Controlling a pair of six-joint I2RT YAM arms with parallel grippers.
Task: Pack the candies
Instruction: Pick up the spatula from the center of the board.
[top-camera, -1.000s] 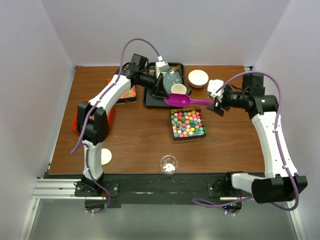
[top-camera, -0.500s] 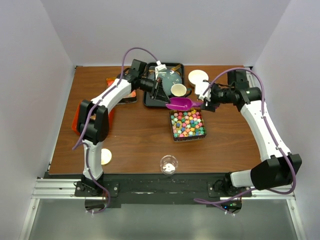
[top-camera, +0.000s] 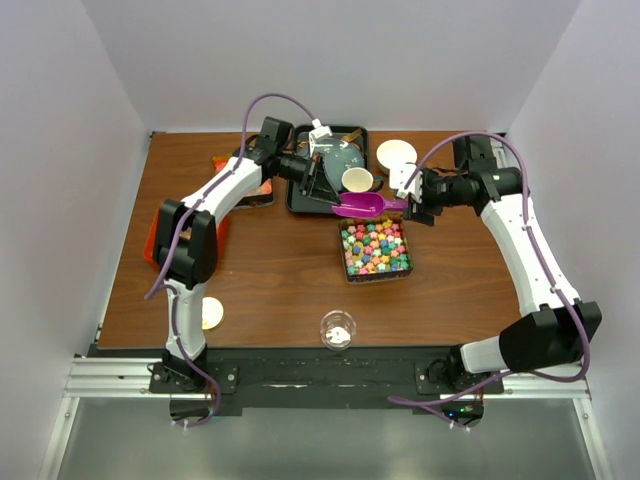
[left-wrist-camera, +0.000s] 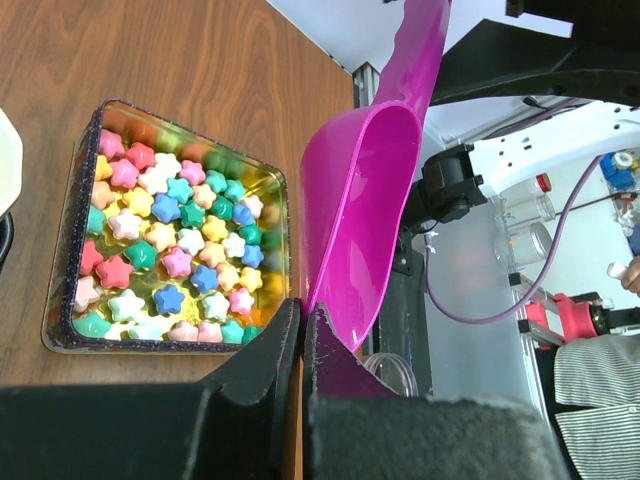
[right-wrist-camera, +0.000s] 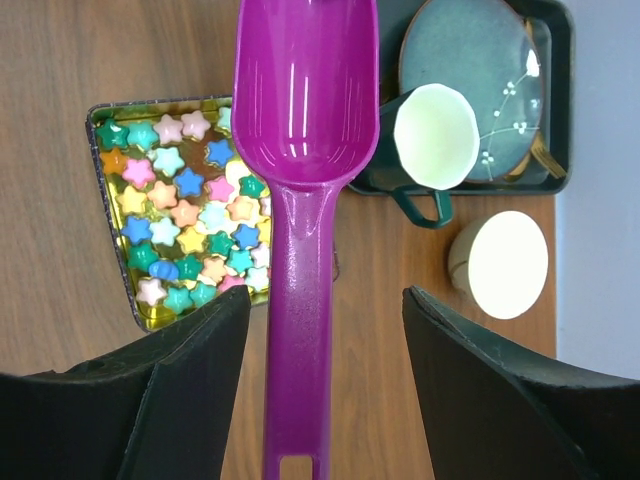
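Filling the middle of the top view, the brown wooden table (top-camera: 270, 280) carries everything. Both arms reach to the far middle and meet there.

- Black tray (top-camera: 296, 205), far centre: holds a grey plate (top-camera: 335, 158) and a dark mug (right-wrist-camera: 432, 135) with a pale inside. A cream bowl (top-camera: 396, 154) sits just beside it on the right.
- Gold-lined square tray (top-camera: 376, 277), just nearer than the black tray: the candies (top-camera: 375, 246) lie here, a loose layer of pastel stars, none packed yet by the look of it.
- Purple scoop (top-camera: 362, 206): held in the air over the strip between the two trays, handle pointing at the right arm, its bowl bare of candy.
- Left gripper (left-wrist-camera: 303, 320): jaws pinched together on the rim of the scoop bowl, carrying it. Holding the bowl end leaves the handle free, which reads as a hand-over.
- Right gripper (right-wrist-camera: 325, 300): fingers spread wide on either side of the handle, with a gap showing on each side, so nothing is gripped.
- Small clear jar (top-camera: 337, 329): stands at the near edge, well apart from the candy tray, likely the container to fill.

Judgement: the step in hand is passing the scoop. Next, the right fingers need to clamp the handle before the left lets go.
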